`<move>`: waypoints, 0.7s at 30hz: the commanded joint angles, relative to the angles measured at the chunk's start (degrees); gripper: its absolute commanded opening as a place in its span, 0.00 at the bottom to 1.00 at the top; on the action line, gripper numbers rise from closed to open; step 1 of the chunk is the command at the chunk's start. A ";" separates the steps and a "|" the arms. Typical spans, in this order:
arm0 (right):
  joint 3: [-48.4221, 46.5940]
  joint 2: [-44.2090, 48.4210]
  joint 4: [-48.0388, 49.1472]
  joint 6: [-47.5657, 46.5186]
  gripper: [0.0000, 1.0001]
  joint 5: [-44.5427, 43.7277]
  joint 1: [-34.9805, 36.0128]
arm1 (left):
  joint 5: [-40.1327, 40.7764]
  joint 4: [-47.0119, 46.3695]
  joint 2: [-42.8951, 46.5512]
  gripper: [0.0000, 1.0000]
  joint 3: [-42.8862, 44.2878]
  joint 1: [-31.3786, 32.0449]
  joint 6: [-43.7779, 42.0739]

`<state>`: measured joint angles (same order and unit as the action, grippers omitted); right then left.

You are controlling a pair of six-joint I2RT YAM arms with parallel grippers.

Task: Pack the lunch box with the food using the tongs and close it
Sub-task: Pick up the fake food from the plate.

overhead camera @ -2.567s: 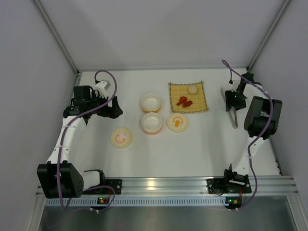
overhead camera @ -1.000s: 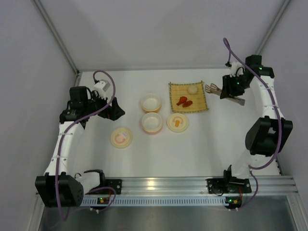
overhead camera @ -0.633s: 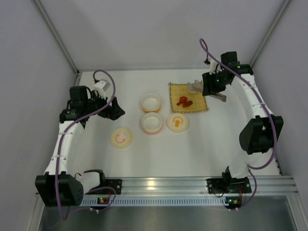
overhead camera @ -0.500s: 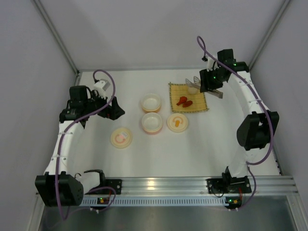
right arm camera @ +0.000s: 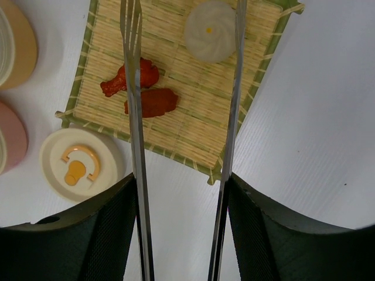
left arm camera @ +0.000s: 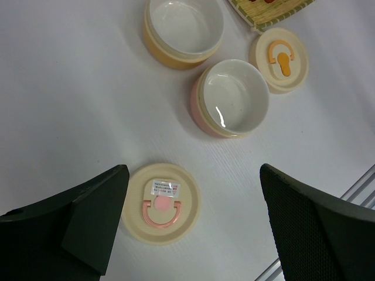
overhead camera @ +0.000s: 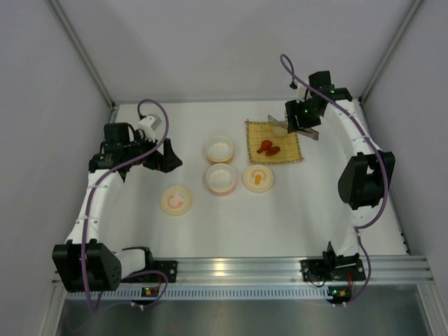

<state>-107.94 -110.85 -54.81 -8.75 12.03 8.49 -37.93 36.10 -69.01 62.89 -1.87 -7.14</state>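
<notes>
Right gripper [right arm camera: 183,234] clasps the slim silver tongs [right arm camera: 136,117] between its fingers, their two thin arms spread apart above the yellow woven mat [right arm camera: 193,126]. One arm, slotted at its tip, crosses the red-orange chicken drumstick and the piece beside it; the other passes just beside the off-white pleated ball [right arm camera: 210,30]. Left gripper [left arm camera: 190,228] hangs wide open.

White arms [overhead camera: 96,201], black joints, purple cables [overhead camera: 155,110]; left gripper [overhead camera: 166,159] and right gripper [overhead camera: 302,124] black.
</notes>
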 commanded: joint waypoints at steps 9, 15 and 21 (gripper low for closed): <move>-4.65 -3.06 3.92 -0.12 0.60 -4.21 1.27 | -1.53 -1.56 -0.77 0.98 1.62 0.11 0.28; -4.12 -4.38 4.09 -0.39 0.61 -4.91 1.35 | -1.36 -1.64 -0.86 0.98 1.36 0.11 0.11; -3.59 -5.78 4.44 -0.56 0.64 -5.00 1.35 | -1.62 -1.91 -0.95 0.98 1.35 0.11 -0.07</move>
<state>-109.67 -116.03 -53.82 -8.97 7.60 8.64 -38.11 36.03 -69.93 62.89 -1.87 -7.14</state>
